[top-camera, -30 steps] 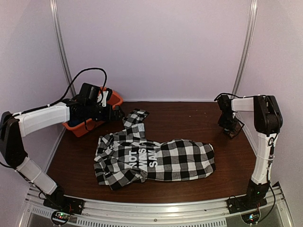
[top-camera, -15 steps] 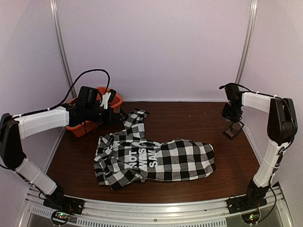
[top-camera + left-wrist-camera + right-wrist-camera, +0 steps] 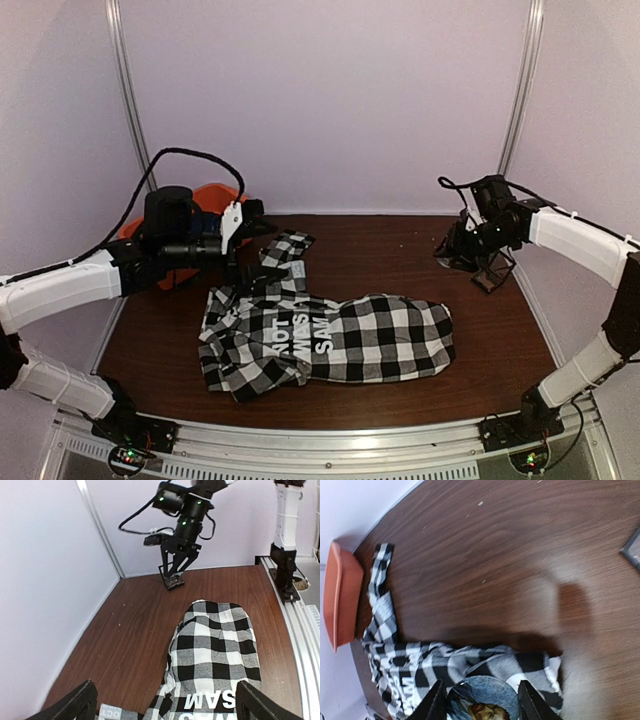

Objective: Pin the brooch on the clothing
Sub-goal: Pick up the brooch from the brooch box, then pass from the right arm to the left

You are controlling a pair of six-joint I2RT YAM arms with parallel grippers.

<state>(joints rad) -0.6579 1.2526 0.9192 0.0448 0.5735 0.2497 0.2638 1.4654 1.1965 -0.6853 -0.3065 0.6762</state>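
So the right gripper (image 3: 480, 703) had swung in from the far right edge with the brooch (image 3: 490, 688) pinched in its half-closed jaws, while the left gripper (image 3: 165, 697) came off the bin (image 3: 340, 595), wide open, over the shirt (image 3: 340, 340) lying mid-table, and pinning looked like it was up next.

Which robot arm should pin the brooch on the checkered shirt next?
The right one. The right gripper holds the round blue brooch between its fingers, near the right end of the shirt. The left gripper is wide open and empty by the shirt's left end, so it could probably only steady the cloth.
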